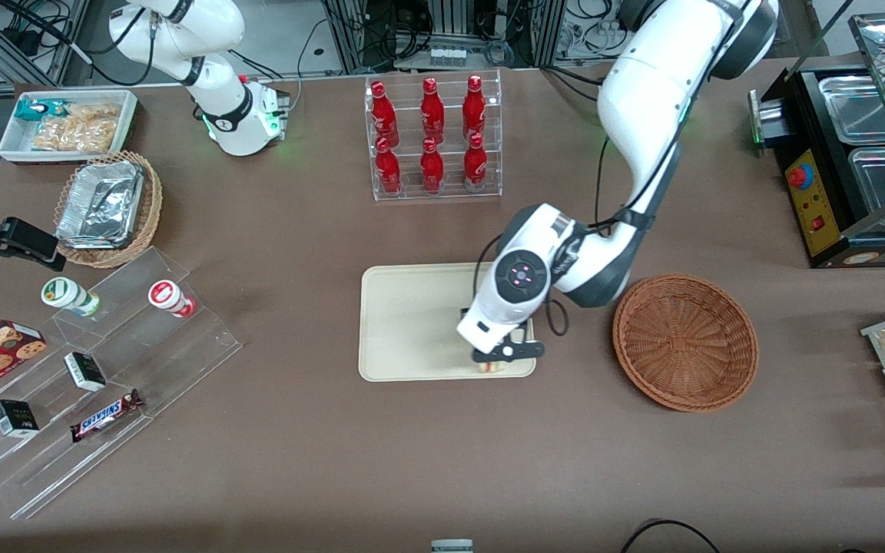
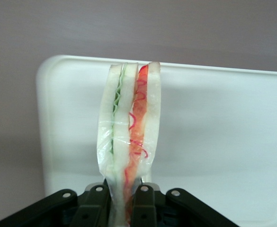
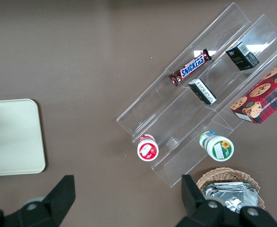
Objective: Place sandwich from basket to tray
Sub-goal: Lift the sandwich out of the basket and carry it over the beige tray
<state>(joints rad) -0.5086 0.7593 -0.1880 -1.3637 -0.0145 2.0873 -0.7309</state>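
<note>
The sandwich [image 2: 129,142], a wrapped wedge of white bread with green and red filling, is held between my left gripper's fingers [image 2: 96,208]. The gripper [image 2: 121,210] is shut on it, over the cream tray [image 2: 223,142]. In the front view the gripper [image 1: 498,359] hangs over the tray [image 1: 412,322] near its corner closest to the camera, on the basket's side, and a bit of the sandwich [image 1: 493,368] shows below it. The reddish-brown wicker basket [image 1: 684,340] stands empty beside the tray, toward the working arm's end.
A clear rack of red bottles [image 1: 432,134] stands farther from the camera than the tray. An acrylic step shelf with snacks [image 1: 97,369], a tan basket with foil containers [image 1: 108,207] and a white snack bin [image 1: 66,127] lie toward the parked arm's end. A black food warmer [image 1: 850,153] stands past the basket.
</note>
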